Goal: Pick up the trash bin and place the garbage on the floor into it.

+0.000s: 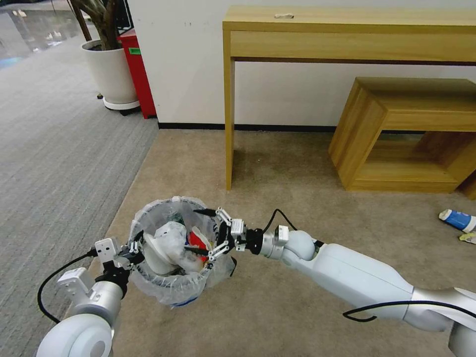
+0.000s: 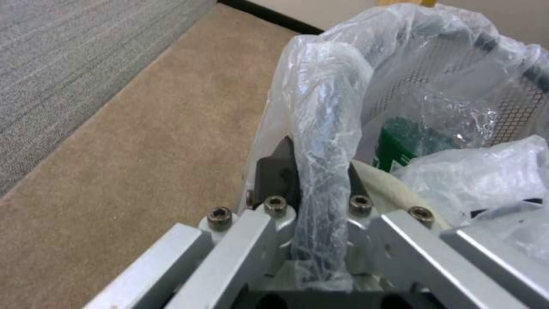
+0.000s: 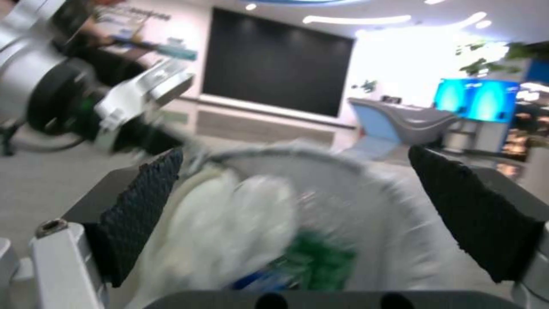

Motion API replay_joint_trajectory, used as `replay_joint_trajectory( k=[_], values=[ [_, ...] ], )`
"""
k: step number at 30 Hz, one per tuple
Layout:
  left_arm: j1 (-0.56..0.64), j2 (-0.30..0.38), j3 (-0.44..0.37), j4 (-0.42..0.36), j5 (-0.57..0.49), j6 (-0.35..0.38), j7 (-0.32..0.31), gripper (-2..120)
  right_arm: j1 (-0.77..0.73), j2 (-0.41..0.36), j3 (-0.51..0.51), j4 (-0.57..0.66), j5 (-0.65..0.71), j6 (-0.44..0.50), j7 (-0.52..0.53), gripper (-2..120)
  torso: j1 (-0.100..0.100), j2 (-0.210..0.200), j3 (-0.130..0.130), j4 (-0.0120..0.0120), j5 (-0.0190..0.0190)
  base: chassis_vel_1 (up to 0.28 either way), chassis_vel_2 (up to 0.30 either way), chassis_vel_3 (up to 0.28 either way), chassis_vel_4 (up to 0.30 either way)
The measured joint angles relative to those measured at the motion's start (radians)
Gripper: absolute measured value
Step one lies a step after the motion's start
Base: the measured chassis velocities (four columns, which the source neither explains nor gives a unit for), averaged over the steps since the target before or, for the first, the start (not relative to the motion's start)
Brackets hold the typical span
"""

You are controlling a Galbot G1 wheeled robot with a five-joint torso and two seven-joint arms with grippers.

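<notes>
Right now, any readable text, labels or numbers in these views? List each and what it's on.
None can be read.
Wall sign, right wrist view: pale lettering, too blurred.
Green label inside the trash bin: print not legible.
Blue-white cup on the floor: markings too small.
Blue screen: no legible text.

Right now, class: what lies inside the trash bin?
Inside the trash bin: a white slipper, crumpled clear plastic, a red packet and something green-labelled. Anything beneath them is covered.
</notes>
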Motion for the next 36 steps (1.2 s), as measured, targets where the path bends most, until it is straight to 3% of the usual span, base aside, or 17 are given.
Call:
replay_joint_trajectory(
  k=[7, 13, 26, 30, 32, 34, 36],
  values=[
    [-0.021, 0.010, -0.002, 0.007, -0.021, 0.009, -0.011, 2, -0.029, -0.049, 0.089, 0.050, 0.028, -0.025, 0.089, 100, 0.000, 0.000, 0.000, 0.0001, 0.0001, 0.000, 0.000, 0.000, 0.000],
    [-0.033, 0.021, -0.003, 0.027, -0.020, 0.009, -0.010, 2, -0.091, -0.111, 0.201, 0.083, 0.008, -0.051, 0.241, 100, 0.000, 0.000, 0.000, -0.0001, 0.0002, 0.000, 0.000, 0.000, 0.000],
    [-0.053, 0.020, -0.006, 0.080, 0.012, 0.025, 0.039, 2, -0.222, -0.211, 0.409, 0.082, -0.016, -0.089, 0.342, 100, 0.000, 0.000, 0.000, 0.0001, 0.0001, 0.000, 0.000, 0.000, 0.000],
    [-0.053, 0.024, -0.017, 0.091, 0.073, 0.032, 0.091, 2, -0.289, -0.245, 0.473, 0.082, -0.065, -0.157, 0.438, 100, 0.000, 0.000, 0.000, -0.0001, 0.0002, 0.000, 0.000, 0.000, 0.000],
    [-0.046, 0.031, -0.024, 0.092, 0.138, 0.038, 0.168, 2, -0.341, -0.264, 0.516, 0.067, -0.087, -0.192, 0.505, 100, 0.000, 0.000, 0.000, -0.0001, 0.0002, 0.000, 0.000, 0.000, 0.000],
    [-0.044, 0.033, -0.024, 0.090, 0.143, 0.040, 0.177, 2, -0.352, -0.267, 0.524, 0.063, -0.089, -0.197, 0.519, 100, 0.000, 0.000, 0.000, 0.0000, 0.0003, 0.000, 0.000, 0.000, 0.000],
    [-0.043, 0.039, -0.028, 0.092, 0.171, 0.044, 0.231, 2, -0.406, -0.282, 0.558, 0.043, -0.087, -0.205, 0.547, 100, 0.000, 0.000, 0.000, -0.0002, 0.0002, 0.000, 0.000, 0.000, 0.000]
  ],
)
